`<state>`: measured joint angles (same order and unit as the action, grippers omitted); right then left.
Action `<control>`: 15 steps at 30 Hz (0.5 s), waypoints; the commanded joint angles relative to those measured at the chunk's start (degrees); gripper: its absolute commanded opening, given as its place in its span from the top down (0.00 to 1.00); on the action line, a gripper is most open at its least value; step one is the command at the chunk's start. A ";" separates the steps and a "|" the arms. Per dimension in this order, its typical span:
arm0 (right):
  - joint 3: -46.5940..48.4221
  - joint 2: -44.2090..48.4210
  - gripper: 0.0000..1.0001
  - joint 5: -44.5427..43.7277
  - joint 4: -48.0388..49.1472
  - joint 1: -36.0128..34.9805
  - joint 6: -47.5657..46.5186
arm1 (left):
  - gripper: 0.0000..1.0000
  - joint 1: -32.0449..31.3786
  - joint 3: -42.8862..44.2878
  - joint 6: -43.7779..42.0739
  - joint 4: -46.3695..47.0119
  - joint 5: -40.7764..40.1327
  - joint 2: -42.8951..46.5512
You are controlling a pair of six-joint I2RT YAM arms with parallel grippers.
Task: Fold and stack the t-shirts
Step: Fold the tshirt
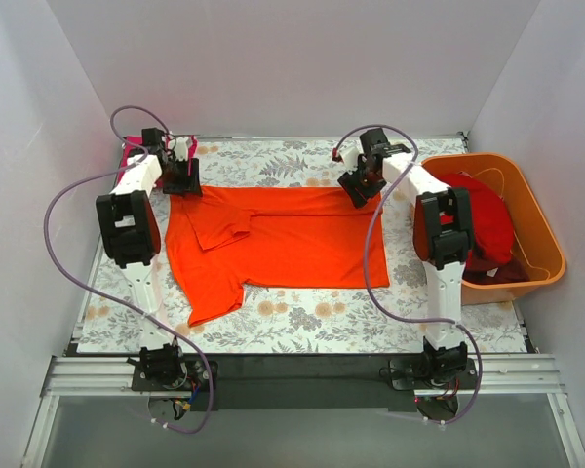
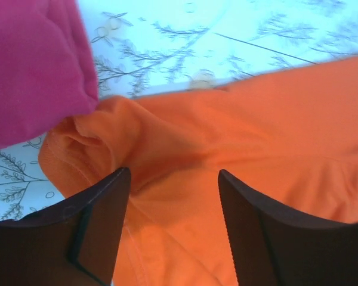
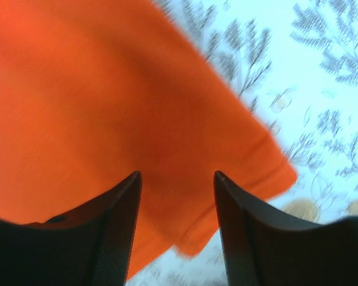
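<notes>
Folding barely begun: orange shirt (image 1: 292,239) spread out, red shirt (image 1: 487,219) in tub (image 1: 541,244), left pincer (image 2: 174,179) and right pincer (image 3: 177,179) open, empty.

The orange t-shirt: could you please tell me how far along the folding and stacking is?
Done: little; the orange t-shirt lies spread out with one sleeve folded in. In hand: the left gripper and right gripper, both open, are over its far corners. Left: the rest of its folds, the red t-shirt heaped in the tub, and stacking with the magenta t-shirt at the far left.
</notes>
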<state>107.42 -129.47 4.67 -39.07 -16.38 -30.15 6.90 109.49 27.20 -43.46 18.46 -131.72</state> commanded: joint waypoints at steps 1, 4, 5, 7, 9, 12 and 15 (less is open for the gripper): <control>-3.16 12.55 0.30 7.98 -1.53 0.03 -1.04 | 0.39 0.05 -1.02 -4.17 -0.40 7.45 11.47; -8.51 20.12 0.19 12.45 -3.46 -0.49 -4.02 | 0.30 0.13 -10.15 -9.25 0.04 10.27 21.22; -10.02 21.79 0.18 12.91 -6.08 -0.75 -4.91 | 0.29 0.22 -12.61 -13.19 -0.56 12.81 23.94; -15.97 26.97 0.17 14.92 -8.38 -1.37 -7.27 | 0.28 0.40 -20.26 -17.34 -3.11 15.28 30.80; -21.69 32.66 0.17 15.55 -10.59 -1.81 -11.40 | 0.31 0.31 -26.57 -24.11 -7.66 18.45 35.98; -33.12 39.45 0.23 12.83 -11.29 -4.00 -16.86 | 0.35 0.40 -32.13 -28.41 -11.36 19.68 41.34; -43.41 44.47 0.35 10.37 -10.42 -5.94 -21.43 | 0.39 0.31 -37.41 -29.92 -13.31 21.35 45.66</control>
<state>71.26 -87.05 16.40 -46.39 -20.80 -44.38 7.03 76.12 3.18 -51.68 35.92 -88.20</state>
